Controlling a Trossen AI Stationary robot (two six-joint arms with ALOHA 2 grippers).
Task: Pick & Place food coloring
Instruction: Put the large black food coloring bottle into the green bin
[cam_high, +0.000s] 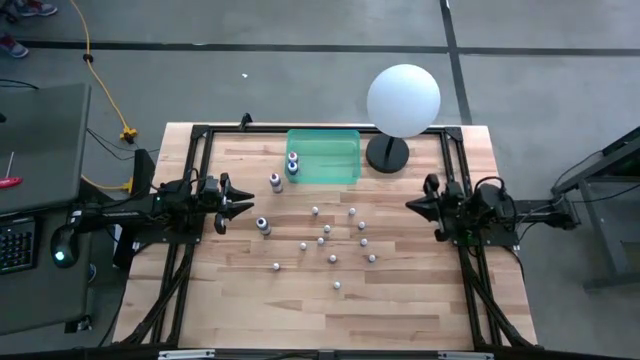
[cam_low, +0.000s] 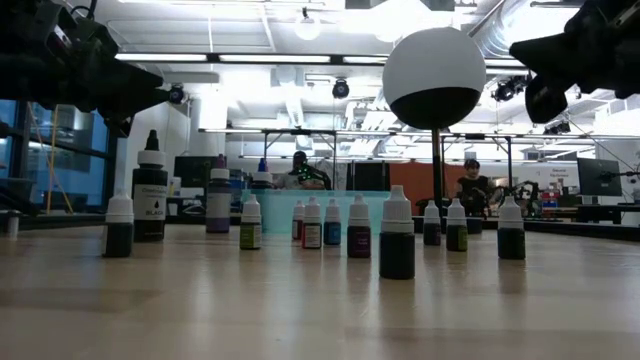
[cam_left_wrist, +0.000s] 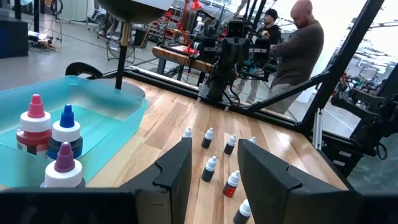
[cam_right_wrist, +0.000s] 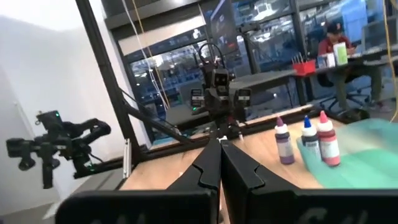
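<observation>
Several tiny white-capped food coloring bottles (cam_high: 335, 240) stand upright on their bases, scattered over the middle of the wooden table. They show as a row in the low view (cam_low: 360, 228). Two larger bottles, red-tipped (cam_left_wrist: 34, 124) and blue-tipped (cam_left_wrist: 65, 132), stand in the green tray (cam_high: 335, 160) at the far side. A purple one (cam_right_wrist: 283, 143) stands just outside it, and a dark one (cam_high: 263, 226) is nearer the left arm. My left gripper (cam_left_wrist: 214, 152) hovers open at the table's left, pointing level toward the bottles. My right gripper (cam_right_wrist: 219, 146) hovers shut at the table's right, facing them.
A big white sphere (cam_high: 403, 100) on a black base (cam_high: 388, 153) stands at the far right beside the tray. A black frame (cam_high: 200, 135) runs along the table's edges. People (cam_left_wrist: 301, 43) are in the room beyond the table.
</observation>
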